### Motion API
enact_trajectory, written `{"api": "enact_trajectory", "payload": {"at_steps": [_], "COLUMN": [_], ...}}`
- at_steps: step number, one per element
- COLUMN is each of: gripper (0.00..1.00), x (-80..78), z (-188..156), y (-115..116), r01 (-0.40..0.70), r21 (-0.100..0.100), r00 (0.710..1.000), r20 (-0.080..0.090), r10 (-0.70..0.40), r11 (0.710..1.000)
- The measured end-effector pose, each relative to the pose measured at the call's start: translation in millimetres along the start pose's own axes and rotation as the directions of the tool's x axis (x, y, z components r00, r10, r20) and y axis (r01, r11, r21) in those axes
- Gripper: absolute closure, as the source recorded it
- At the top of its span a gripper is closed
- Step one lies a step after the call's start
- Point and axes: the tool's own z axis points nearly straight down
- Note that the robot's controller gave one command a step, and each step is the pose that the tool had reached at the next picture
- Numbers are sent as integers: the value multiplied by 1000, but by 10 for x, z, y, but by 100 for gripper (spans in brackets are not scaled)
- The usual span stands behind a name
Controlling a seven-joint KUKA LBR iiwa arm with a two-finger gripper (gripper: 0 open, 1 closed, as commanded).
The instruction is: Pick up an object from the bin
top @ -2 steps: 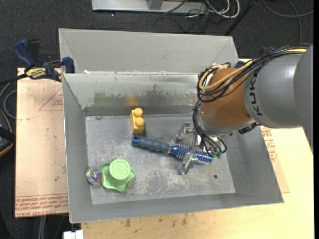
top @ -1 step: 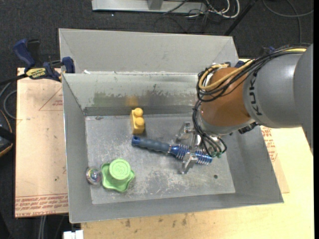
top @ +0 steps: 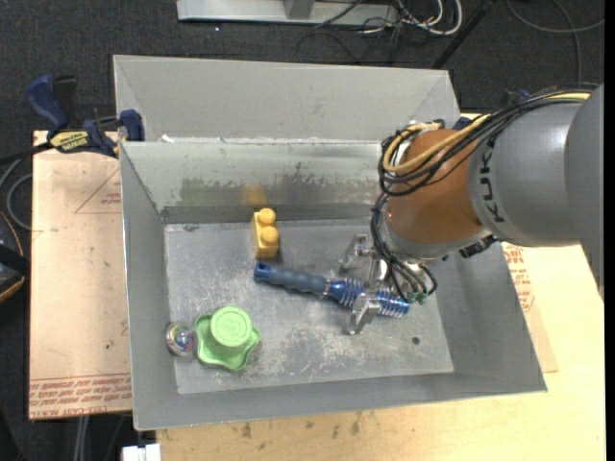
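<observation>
Grey bin (top: 288,349), blue brush (top: 293,279), end hidden under tool (top: 358,286)

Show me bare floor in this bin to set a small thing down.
Bare bin floor: the front stretch between the green cap and the right wall, below the blue brush; also the left strip from the yellow block to the left wall. Crowded: middle right, where the jaws stand either side of the brush's bristle end.

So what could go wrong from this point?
The gripper sits at the bristle end of the blue plastic brush, far from its middle, so a lift might tip or drop it. The swinging handle could also knock the yellow plastic block beside it.
</observation>
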Motion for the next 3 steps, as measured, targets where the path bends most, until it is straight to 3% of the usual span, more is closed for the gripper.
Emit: {"api": "enact_trajectory", "payload": {"at_steps": [1,3], "gripper": [100,100], "x": [-27,-59], "z": [-30,-1181], "y": [1,5], "r01": [-1,-5], "r21": [-1,1], "r00": [1000,1000], "r20": [8,6], "r10": [1,5], "r11": [1000,1000]}}
